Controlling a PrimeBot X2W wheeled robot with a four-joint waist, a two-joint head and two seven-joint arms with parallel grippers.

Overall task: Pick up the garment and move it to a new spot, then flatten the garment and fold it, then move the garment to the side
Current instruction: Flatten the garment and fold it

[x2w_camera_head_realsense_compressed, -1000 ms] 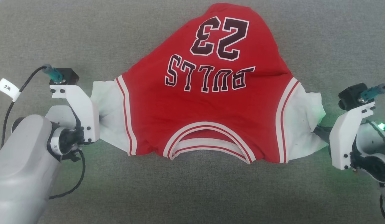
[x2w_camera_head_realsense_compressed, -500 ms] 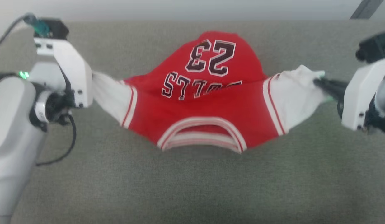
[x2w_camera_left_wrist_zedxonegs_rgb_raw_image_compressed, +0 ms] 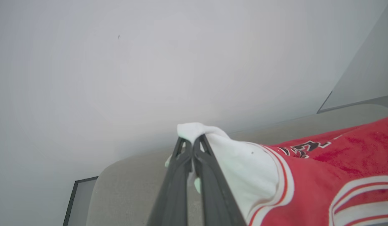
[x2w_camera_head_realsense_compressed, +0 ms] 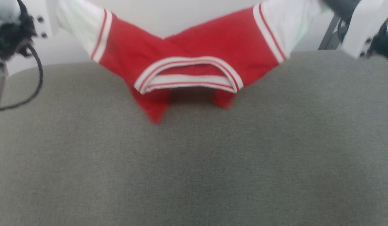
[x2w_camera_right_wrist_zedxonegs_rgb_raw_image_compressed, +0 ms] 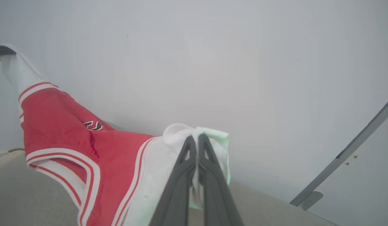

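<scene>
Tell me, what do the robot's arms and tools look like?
The left tool and right tool each have two long, slim, dark grey fingers with slotted tips. Behind them sit white brackets with small dark screws, then black wrist joints. A black cable loops from the left arm.

**Pretty bare backdrop here**

Grey-green woven fabric surface point(x2w_camera_head_realsense_compressed: 194, 163) across the foreground, blank white wall point(x2w_camera_head_realsense_compressed: 181, 15) right behind it, and a slanted dark metal bar point(x2w_camera_right_wrist_zedxonegs_rgb_raw_image_compressed: 344, 152) running up against the wall on the right. Light's soft and even.
</scene>
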